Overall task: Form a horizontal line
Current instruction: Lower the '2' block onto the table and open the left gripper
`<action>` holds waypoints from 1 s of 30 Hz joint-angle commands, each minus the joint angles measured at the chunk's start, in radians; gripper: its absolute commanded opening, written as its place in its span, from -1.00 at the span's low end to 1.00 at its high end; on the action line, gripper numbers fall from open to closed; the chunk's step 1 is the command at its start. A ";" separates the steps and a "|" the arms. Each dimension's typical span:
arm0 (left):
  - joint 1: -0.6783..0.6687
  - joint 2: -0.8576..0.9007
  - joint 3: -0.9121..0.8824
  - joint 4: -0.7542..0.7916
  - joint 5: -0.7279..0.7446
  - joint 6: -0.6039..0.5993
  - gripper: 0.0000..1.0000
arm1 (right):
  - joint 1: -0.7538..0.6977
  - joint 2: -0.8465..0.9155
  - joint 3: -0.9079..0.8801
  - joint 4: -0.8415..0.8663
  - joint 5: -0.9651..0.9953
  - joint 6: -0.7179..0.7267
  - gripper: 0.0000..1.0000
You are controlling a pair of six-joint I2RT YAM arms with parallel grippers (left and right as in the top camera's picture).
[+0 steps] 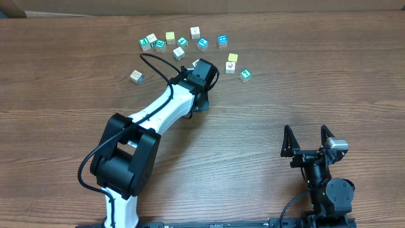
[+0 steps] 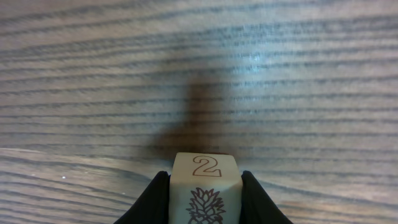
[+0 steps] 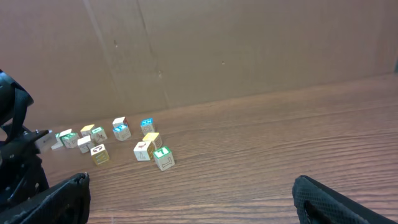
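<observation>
Nothing was yet aligned: a pineapple-print cube (image 2: 206, 167) was clamped in the left claw (image 2: 205, 199) near the scattered cubes (image 1: 190, 41); the right claw (image 1: 308, 140) was parted.

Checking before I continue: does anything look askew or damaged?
Nothing damaged or spilled. The small wooden picture cubes lie scattered at mixed angles on the brown wooden table, no row yet. The left gripper holds a white pineapple-print cube.

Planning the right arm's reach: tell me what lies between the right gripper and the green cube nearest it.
Nothing but bare table: the overhead view shows open wood from the right gripper to the green cube.
</observation>
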 commanded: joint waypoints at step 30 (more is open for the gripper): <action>0.038 0.013 -0.015 0.003 0.095 0.011 -0.66 | -0.005 -0.011 -0.010 0.006 -0.002 -0.007 1.00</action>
